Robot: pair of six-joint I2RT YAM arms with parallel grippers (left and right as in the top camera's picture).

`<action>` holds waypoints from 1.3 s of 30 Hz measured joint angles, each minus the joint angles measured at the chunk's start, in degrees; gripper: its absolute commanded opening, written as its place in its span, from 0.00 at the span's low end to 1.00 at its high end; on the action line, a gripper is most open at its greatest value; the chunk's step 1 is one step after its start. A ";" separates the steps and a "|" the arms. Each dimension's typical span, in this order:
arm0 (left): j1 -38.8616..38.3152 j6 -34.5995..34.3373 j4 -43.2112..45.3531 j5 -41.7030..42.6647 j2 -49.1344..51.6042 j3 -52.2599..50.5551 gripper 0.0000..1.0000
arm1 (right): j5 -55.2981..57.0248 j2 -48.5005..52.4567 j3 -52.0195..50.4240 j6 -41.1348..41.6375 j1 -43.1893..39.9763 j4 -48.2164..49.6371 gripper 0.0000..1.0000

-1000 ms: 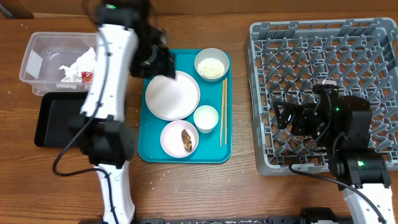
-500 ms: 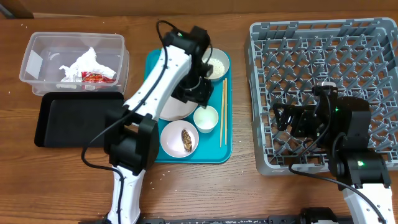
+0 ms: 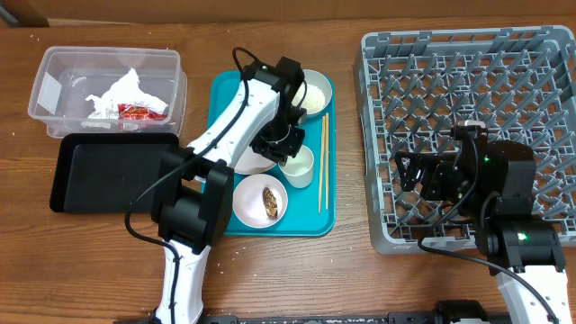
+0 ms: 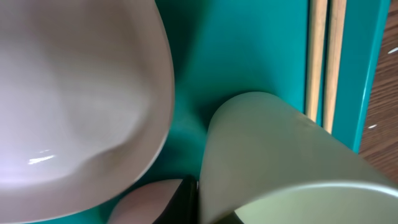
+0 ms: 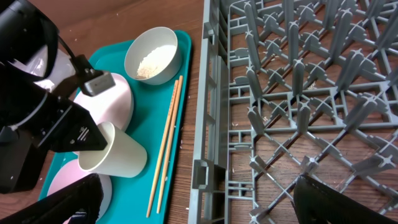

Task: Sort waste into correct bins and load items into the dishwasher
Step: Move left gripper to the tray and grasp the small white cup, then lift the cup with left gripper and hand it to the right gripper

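Observation:
My left gripper point(image 3: 286, 147) is low over the teal tray point(image 3: 221, 221), shut on the rim of the small white cup point(image 3: 299, 166). The cup point(image 5: 115, 153) leans over on its side, its wall filling the left wrist view point(image 4: 280, 155). Beside it lie a large white plate point(image 4: 74, 93), a smaller plate point(image 3: 254, 205) with a brown lump point(image 3: 269, 202), the bowl point(image 3: 311, 90) of rice and the chopsticks point(image 3: 323, 162). My right gripper point(image 5: 205, 208) hangs open over the front left of the dish rack point(image 3: 468, 81), holding nothing.
A clear tub point(image 3: 58, 67) at the far left holds crumpled paper point(image 3: 112, 90) and a red wrapper point(image 3: 137, 112). A black tray point(image 3: 99, 175) lies just in front of it. The rack's near wall point(image 5: 202, 124) stands between my right gripper and the teal tray.
My left arm moved lower over the teal tray, then its jaws shut on the cup's rim and the cup tipped over. The right arm stayed still.

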 measured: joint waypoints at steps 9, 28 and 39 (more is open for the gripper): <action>1.27 1.27 -4.85 7.06 0.02 3.91 0.04 | -2.51 0.00 0.00 0.00 0.00 0.85 1.00; 11.87 22.73 -21.11 58.03 0.02 12.61 0.04 | -42.18 18.60 0.09 2.99 0.31 36.63 0.99; 10.93 24.06 -21.11 65.85 0.02 12.61 0.04 | -46.36 24.83 0.09 6.32 4.39 45.94 0.92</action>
